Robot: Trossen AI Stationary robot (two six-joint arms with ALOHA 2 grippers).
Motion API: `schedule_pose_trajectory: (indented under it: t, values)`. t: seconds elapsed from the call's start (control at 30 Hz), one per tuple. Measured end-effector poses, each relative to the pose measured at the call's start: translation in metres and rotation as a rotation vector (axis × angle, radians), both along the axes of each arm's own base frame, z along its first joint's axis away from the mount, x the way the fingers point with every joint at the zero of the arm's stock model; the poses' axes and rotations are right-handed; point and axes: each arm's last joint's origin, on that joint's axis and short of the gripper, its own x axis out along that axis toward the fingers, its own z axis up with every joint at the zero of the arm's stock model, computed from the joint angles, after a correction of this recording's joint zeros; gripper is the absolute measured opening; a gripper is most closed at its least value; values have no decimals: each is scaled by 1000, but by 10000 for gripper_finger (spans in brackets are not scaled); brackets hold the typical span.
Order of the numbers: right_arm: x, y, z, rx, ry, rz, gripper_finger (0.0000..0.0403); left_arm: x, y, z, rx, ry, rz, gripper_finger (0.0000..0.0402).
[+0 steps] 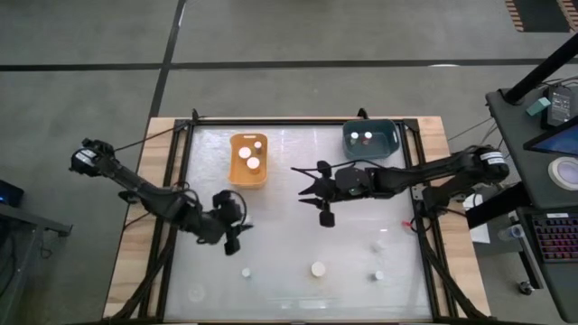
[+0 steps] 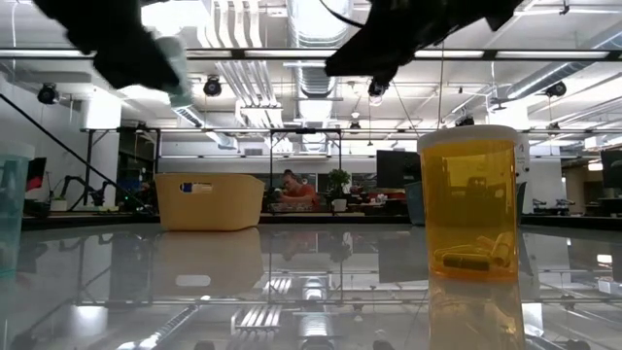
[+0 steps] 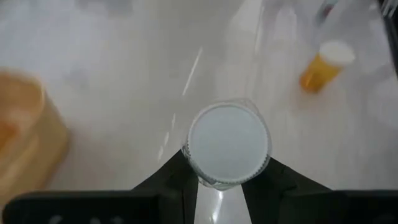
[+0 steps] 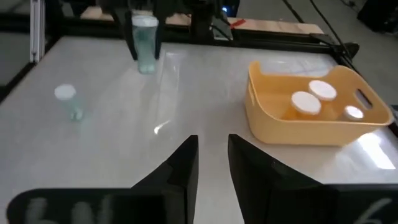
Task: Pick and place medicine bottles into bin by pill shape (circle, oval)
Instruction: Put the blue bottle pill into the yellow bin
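My left gripper [image 1: 231, 226] is over the table's left middle, shut on a pale clear medicine bottle with a white cap [image 3: 229, 144]; the bottle also shows in the right wrist view [image 4: 145, 43] and the low view [image 2: 175, 66]. My right gripper [image 1: 315, 195] hovers open and empty over the table's middle, right of the yellow bin [image 1: 248, 161]. That bin holds white-capped bottles [image 4: 308, 102]. A blue bin [image 1: 370, 137] stands at the far right. An orange bottle [image 2: 468, 204] with long pills stands upright on its base near the front edge. My left gripper pinches the bottle between its two fingers [image 3: 169, 180], on the bottle's opposite sides just under the cap [image 3: 194, 163]. The fingers come in at a slant, pointing right and down. The bottle stays upright, cap up, and is lifted clear of the table.
Several small bottles stand on the near part of the table [image 1: 246, 271], [image 1: 318, 268], [image 1: 378, 245], [image 1: 378, 275]. One small white-capped bottle shows in the right wrist view [image 4: 66, 99]. A black frame rail [image 1: 298, 122] runs round the table. A person sits far behind the table [image 2: 292, 191].
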Motion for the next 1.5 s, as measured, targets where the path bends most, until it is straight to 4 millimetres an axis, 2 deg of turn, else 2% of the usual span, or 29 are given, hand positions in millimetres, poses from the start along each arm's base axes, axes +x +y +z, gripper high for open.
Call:
schedule_pose_trajectory:
  t: [0.23,0.5,0.97,1.27,1.5]
  values:
    - [18,1,-11,29,-80,-10,137,24,10,9,146,-131,-73,82]
    - [27,3,-11,50,-175,8,183,47,16,2,235,-179,-80,82]
    - [41,11,-10,94,-209,144,176,81,25,-13,324,-272,-62,82]
    - [43,12,-12,71,-181,155,165,83,26,-10,321,-307,-57,82]
    - [43,12,-13,69,-185,152,139,83,26,-9,318,-312,-61,82]
